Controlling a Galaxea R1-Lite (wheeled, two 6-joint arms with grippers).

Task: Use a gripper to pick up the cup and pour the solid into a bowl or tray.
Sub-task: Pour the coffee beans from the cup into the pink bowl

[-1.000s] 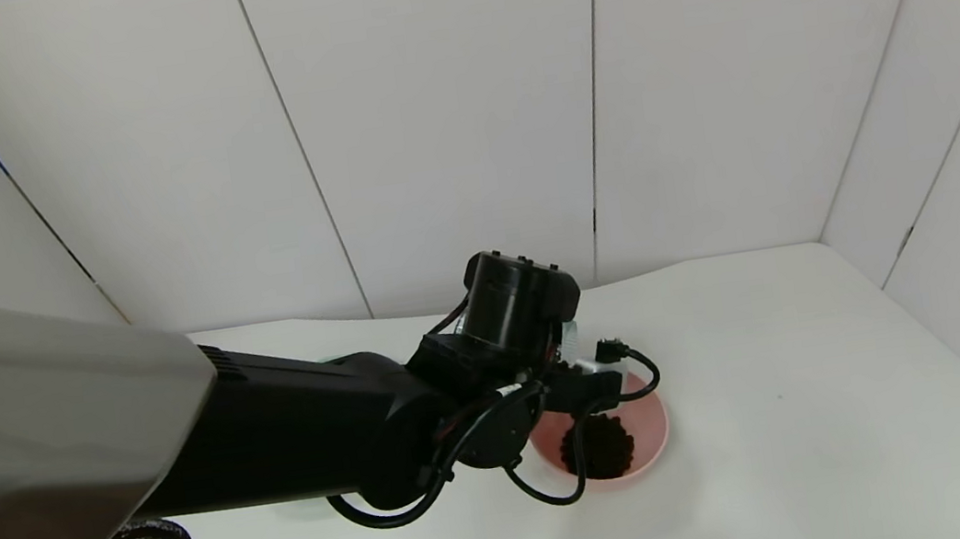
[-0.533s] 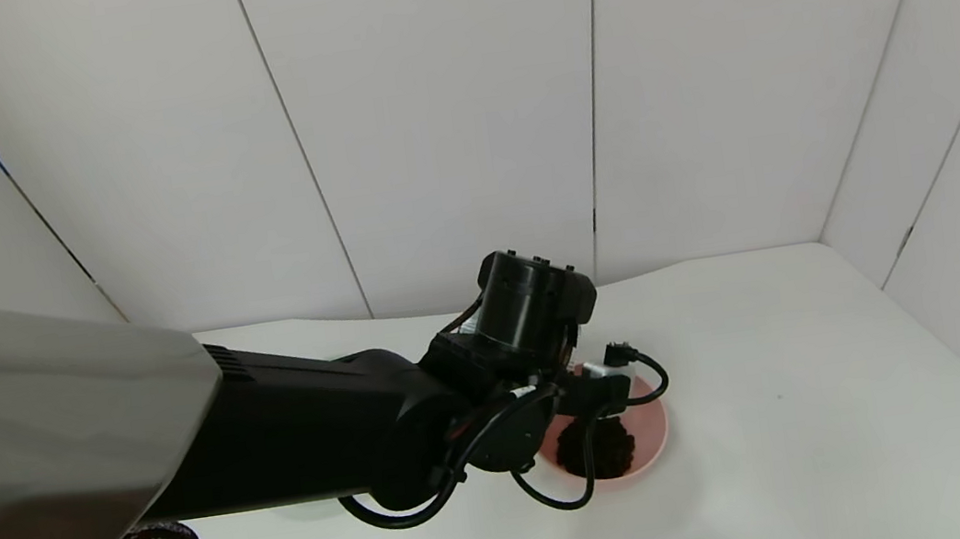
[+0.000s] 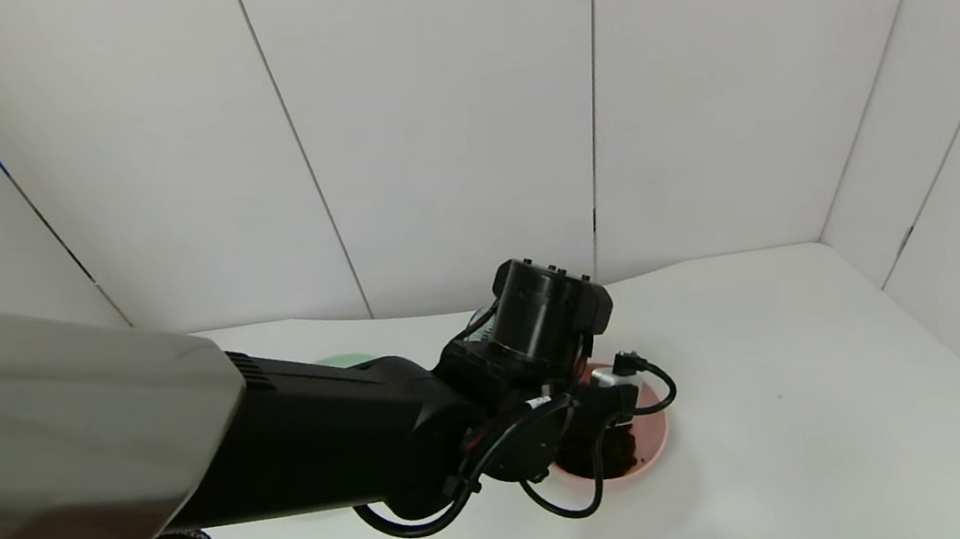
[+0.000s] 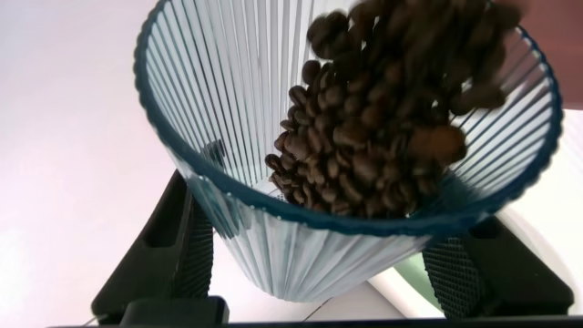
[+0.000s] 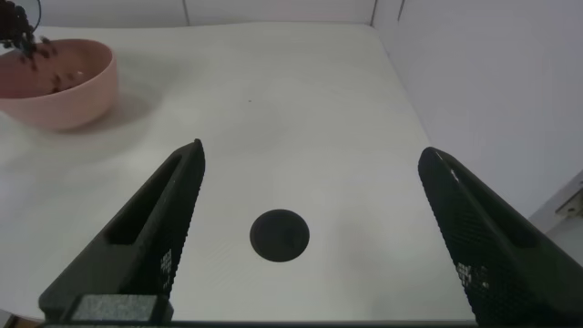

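Gripping: left gripper (image 4: pixel 319 264) clamped on cup (image 4: pixel 273 109), tipped over pink bowl (image 3: pixel 652 446)
Spilling: beans (image 4: pixel 383 128) at cup's mouth
Right gripper (image 5: pixel 310 228): fingers apart, well aside

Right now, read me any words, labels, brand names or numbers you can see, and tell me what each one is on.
None can be read.
The cup, the beans, the pink bowl and the table carry no print.
The dark round spot on the table is plain, not a sign.

Ribbed clear plastic cup (image 4: pixel 273 137) — glossy beans (image 4: pixel 383 118) — smooth matt pink bowl (image 5: pixel 64 87).
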